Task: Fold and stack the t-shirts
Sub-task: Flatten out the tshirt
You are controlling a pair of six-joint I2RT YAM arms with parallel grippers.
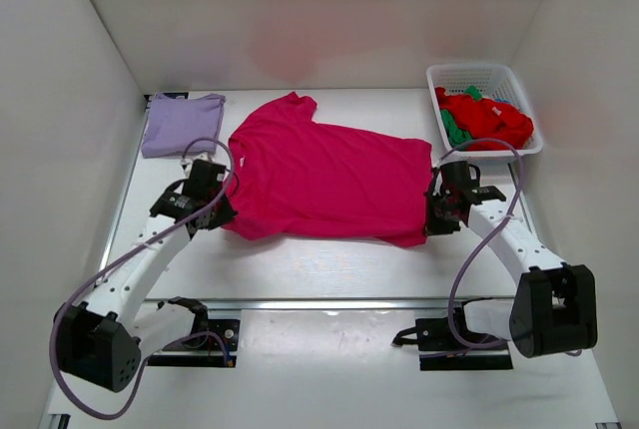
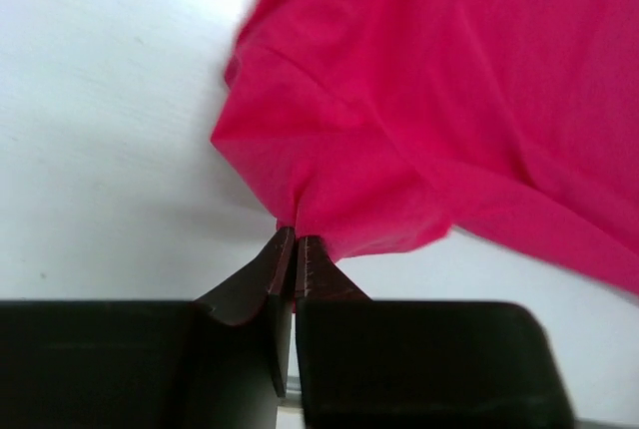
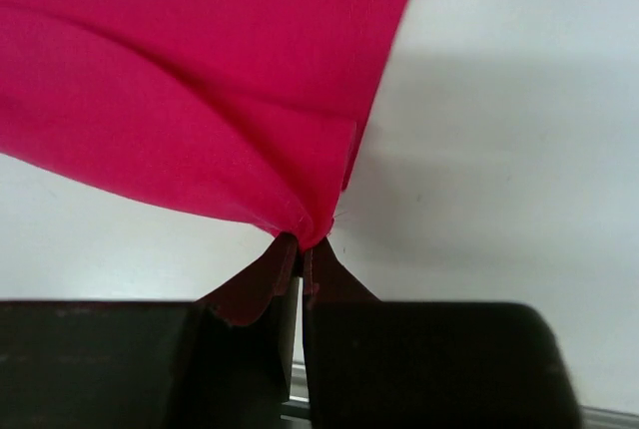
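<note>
The flat white table carries everything you see. The large magenta-pink cloth t-shirt lies spread flat at its centre, running from 9 to 3 o'clock. From above, its near right corner shows beside the right gripper. At 1 o'clock stands the white plastic lattice basket, close beside your right gripper. It holds crumpled red cloth shirts with a bit of green cloth at their left, and you cannot count them. At 10 o'clock the pale lavender cloth shirt lies folded, just beside the magenta sleeve. The two do not touch.

Your left gripper sits at the shirt's 8 o'clock corner. Its fingers are nearly pressed together, pinching a puckered point of magenta fabric at their tips. Your right gripper, at the 4 o'clock corner, is pressed tight on a gathered fold of the hem.
</note>
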